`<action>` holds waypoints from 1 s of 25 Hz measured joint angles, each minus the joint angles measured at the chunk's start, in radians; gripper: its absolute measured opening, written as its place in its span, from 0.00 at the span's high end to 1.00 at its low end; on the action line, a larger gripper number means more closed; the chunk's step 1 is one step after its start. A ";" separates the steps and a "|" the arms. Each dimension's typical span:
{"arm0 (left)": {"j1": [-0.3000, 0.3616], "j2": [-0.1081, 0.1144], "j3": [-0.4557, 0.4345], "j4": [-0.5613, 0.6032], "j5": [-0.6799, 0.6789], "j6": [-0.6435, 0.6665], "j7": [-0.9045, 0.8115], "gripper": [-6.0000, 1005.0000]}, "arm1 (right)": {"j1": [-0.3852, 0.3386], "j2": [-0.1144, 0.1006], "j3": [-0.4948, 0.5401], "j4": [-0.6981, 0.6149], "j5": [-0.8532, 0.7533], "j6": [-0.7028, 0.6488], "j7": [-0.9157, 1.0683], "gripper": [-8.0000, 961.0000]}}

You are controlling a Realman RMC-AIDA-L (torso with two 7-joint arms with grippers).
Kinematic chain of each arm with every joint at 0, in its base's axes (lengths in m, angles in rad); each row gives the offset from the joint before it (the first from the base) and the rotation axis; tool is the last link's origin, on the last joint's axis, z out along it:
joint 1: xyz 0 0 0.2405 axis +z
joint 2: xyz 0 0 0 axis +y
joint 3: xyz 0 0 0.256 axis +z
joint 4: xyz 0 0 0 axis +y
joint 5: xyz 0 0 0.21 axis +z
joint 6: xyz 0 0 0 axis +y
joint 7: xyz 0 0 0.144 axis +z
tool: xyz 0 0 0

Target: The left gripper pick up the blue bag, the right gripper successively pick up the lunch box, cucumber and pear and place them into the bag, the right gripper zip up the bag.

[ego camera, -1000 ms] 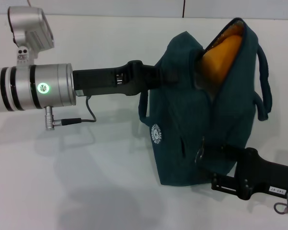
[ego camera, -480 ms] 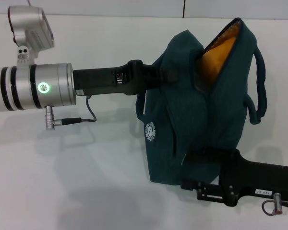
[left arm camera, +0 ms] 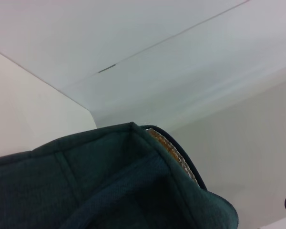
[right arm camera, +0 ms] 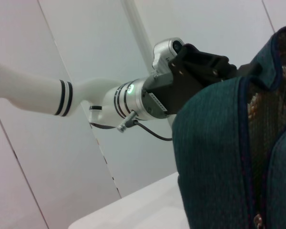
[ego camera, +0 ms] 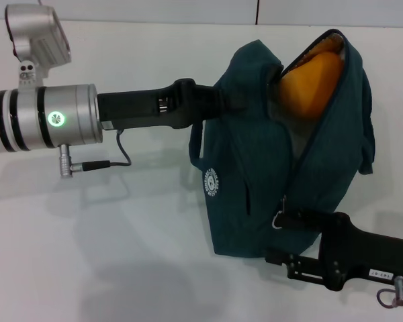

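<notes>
Blue bag point(ego camera: 282, 154) hangs at centre, gripped by the left gripper point(ego camera: 232, 107) at 10 o'clock — pear point(ego camera: 309, 84) inside, mouth unzipped. At 5 o'clock, the right gripper point(ego camera: 289, 221) sits at the zip pull point(ego camera: 279, 218); its grip cannot be made out — zipping remains.

Both claws' fingers are hidden against the blue bag point(ego camera: 282, 168), which also covers most of its orange contents.

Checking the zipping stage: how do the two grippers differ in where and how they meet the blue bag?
The left gripper grips the blue bag high on its side, arm level; the right gripper sits low at the ring zip pull, below the gaping opening. Both are black and touch the bag.
</notes>
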 joint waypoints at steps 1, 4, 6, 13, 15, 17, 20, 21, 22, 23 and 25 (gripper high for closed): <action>0.000 0.001 0.000 0.000 -0.001 -0.001 0.000 0.96 | -0.004 -0.001 0.000 0.000 0.000 -0.010 -0.001 0.32; 0.003 0.006 0.000 0.000 -0.004 -0.005 0.000 0.96 | -0.023 -0.005 0.000 0.000 0.001 -0.053 -0.004 0.32; 0.005 0.008 0.000 0.000 -0.009 -0.005 0.000 0.96 | -0.041 -0.007 0.007 0.000 0.001 -0.084 -0.006 0.32; 0.008 0.023 0.000 0.000 -0.008 -0.005 0.004 0.96 | -0.097 -0.008 0.042 0.008 0.022 -0.122 -0.032 0.32; 0.010 0.027 0.000 0.000 -0.008 -0.004 0.005 0.96 | -0.100 -0.008 0.043 0.009 0.026 -0.133 -0.039 0.32; 0.011 0.028 0.001 0.000 -0.008 -0.002 0.005 0.96 | -0.105 -0.007 0.043 0.011 0.032 -0.142 -0.048 0.31; 0.014 0.028 0.004 0.000 -0.007 0.004 0.005 0.96 | -0.109 -0.008 0.043 0.020 0.052 -0.142 -0.058 0.27; 0.015 0.028 0.004 0.000 -0.007 0.008 0.005 0.96 | -0.107 -0.008 0.043 0.027 0.058 -0.139 -0.059 0.26; 0.016 0.028 0.004 0.000 -0.007 0.015 0.005 0.96 | -0.105 -0.008 0.043 0.031 0.060 -0.137 -0.060 0.24; 0.016 0.028 0.003 0.000 -0.006 0.020 0.005 0.96 | -0.104 -0.008 0.043 0.035 0.062 -0.134 -0.060 0.23; 0.017 0.029 0.002 0.000 -0.007 0.026 0.006 0.96 | -0.103 -0.009 0.043 0.038 0.067 -0.121 -0.059 0.20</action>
